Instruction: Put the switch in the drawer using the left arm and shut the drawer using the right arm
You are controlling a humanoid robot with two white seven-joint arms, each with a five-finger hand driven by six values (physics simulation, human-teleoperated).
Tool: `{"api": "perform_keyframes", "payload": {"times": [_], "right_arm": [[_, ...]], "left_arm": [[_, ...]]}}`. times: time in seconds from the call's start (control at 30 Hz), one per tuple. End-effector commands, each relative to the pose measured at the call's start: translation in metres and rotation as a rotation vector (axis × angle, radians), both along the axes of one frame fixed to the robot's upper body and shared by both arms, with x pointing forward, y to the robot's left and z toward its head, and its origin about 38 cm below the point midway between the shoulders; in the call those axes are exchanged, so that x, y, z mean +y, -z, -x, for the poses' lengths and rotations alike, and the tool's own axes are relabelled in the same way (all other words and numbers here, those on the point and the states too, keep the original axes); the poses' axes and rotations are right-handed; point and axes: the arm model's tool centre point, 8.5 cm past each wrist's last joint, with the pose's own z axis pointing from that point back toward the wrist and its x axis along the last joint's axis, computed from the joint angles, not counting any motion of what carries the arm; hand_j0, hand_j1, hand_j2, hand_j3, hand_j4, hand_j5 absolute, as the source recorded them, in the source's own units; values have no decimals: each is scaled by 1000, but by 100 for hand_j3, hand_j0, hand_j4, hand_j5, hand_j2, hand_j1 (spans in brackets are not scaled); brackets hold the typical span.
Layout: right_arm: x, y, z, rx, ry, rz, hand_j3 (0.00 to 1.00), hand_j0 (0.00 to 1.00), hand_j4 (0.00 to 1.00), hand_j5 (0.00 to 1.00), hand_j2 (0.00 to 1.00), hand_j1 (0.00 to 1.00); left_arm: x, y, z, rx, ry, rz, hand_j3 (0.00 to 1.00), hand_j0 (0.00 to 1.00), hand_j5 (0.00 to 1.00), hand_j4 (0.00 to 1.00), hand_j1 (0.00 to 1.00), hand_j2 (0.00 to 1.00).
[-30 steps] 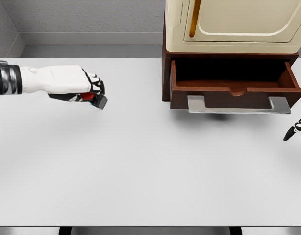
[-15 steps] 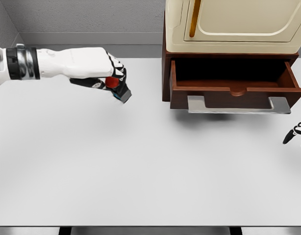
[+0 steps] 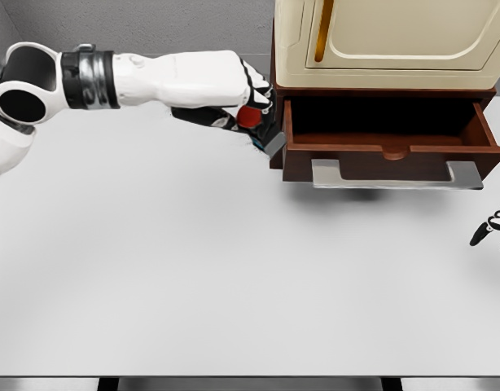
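Observation:
My left hand (image 3: 254, 110) is curled around the switch (image 3: 262, 132), a small dark grey block with a red part on top and a teal edge. It hangs in the air just left of the open drawer (image 3: 388, 138), close to the drawer's left wall. The drawer is dark brown wood with a grey handle (image 3: 396, 174) and looks empty inside. Only the black fingertips of my right hand (image 3: 493, 226) show at the right edge, low over the table, with nothing in them.
A cream cabinet (image 3: 388, 41) with a closed door sits on top of the drawer's brown casing at the back right. The white table (image 3: 234, 277) stretches across the view. A grey wall runs behind it.
My left arm has carried the switch to the right and slightly up, from the table's left side to the drawer's left corner. The right fingertips barely shifted.

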Motion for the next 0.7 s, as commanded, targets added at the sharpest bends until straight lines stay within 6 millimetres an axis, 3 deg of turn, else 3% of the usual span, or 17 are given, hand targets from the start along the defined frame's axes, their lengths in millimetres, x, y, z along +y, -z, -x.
{"api": "perform_keyframes", "payload": {"times": [0.0, 0.23, 0.3, 0.37, 0.43, 0.5, 0.6, 0.67], "right_arm": [[0, -1, 0, 0, 3, -6, 60, 60, 60, 60, 60, 60], [-1, -3, -1, -7, 4, -4, 60, 60, 60, 60, 60, 60], [-1, -3, -1, -7, 3, -2, 60, 60, 60, 60, 60, 60], [-1, -3, -1, -7, 3, -2, 60, 60, 60, 60, 60, 60], [-1, -4, -1, -7, 3, -1, 60, 60, 60, 60, 60, 60], [-1, -3, -1, -6, 2, -1, 60, 60, 60, 60, 60, 60], [-1, -4, -1, -7, 3, -1, 60, 60, 60, 60, 60, 60], [-1, -3, -1, -7, 3, -2, 60, 60, 60, 60, 60, 60]], "left_arm": [[-16, 0, 2, 9, 29, 26, 36, 36, 36, 36, 36, 36], [-64, -7, 2, 27, 106, 91, 36, 36, 36, 36, 36, 36], [-76, -12, -10, 38, 92, 111, 36, 36, 36, 36, 36, 36], [-79, -7, -25, 66, 56, 115, 36, 36, 36, 36, 36, 36], [-82, -15, -25, 60, 61, 146, 36, 36, 36, 36, 36, 36], [-97, -24, -20, 48, 92, 159, 35, 35, 35, 35, 35, 35], [-108, -28, -24, 61, 93, 189, 36, 36, 36, 36, 36, 36], [-112, -21, -37, 88, 56, 194, 36, 36, 36, 36, 36, 36]]}}
